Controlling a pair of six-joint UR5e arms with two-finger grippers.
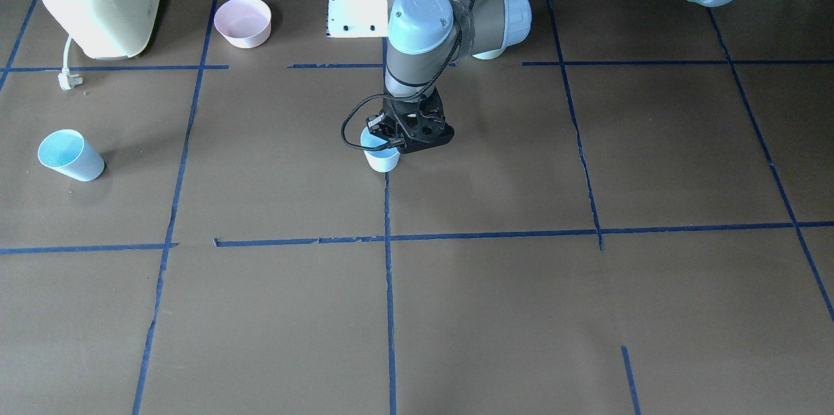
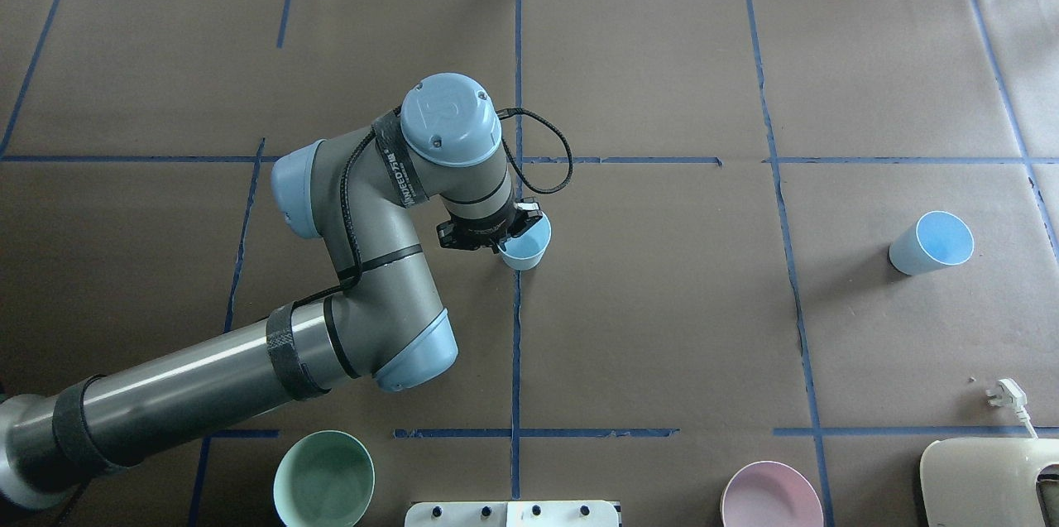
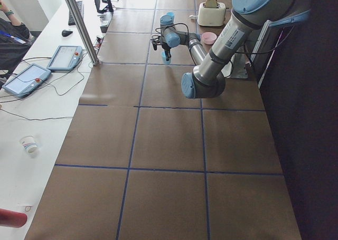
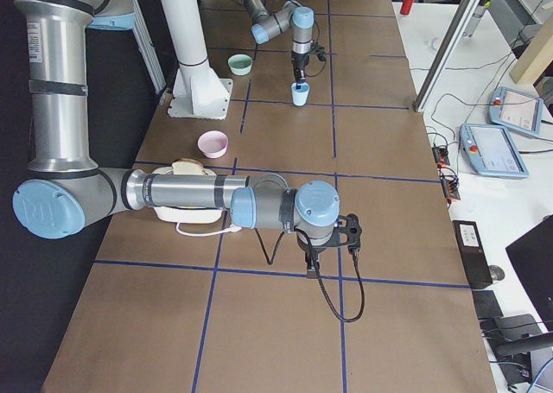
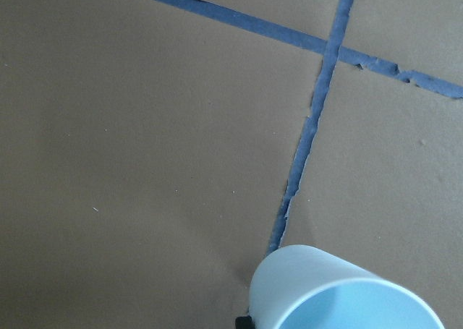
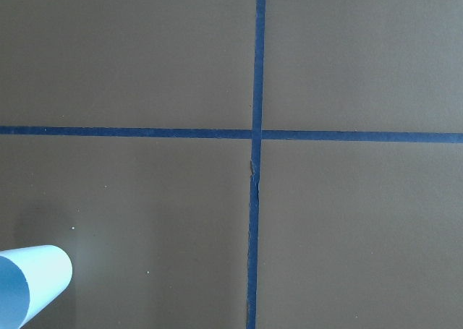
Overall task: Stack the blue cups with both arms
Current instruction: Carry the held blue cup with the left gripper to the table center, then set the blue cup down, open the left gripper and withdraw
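Right pincer (image 4: 313, 263) up front, left pincer (image 2: 506, 236) way at the back with a blue cup (image 2: 525, 244)

Near arm's right pincer hangs pointing down over the counter (image 4: 389, 324), and honestly I can't tell if it's apart or together. Just behind that arm sits the toaster (image 1: 98, 4) with a slice in it. Past it comes the pink bowl (image 4: 212, 142), then the mint-green bowl (image 4: 239, 63) further back. Farthest out, the left pincer is clamped on the rim of the blue cup. It's upright, right over a blue tape line (image 2: 516, 328). The second blue cup (image 2: 931, 244) stands alone, well apart from the left pincer, over on the right pincer's side.
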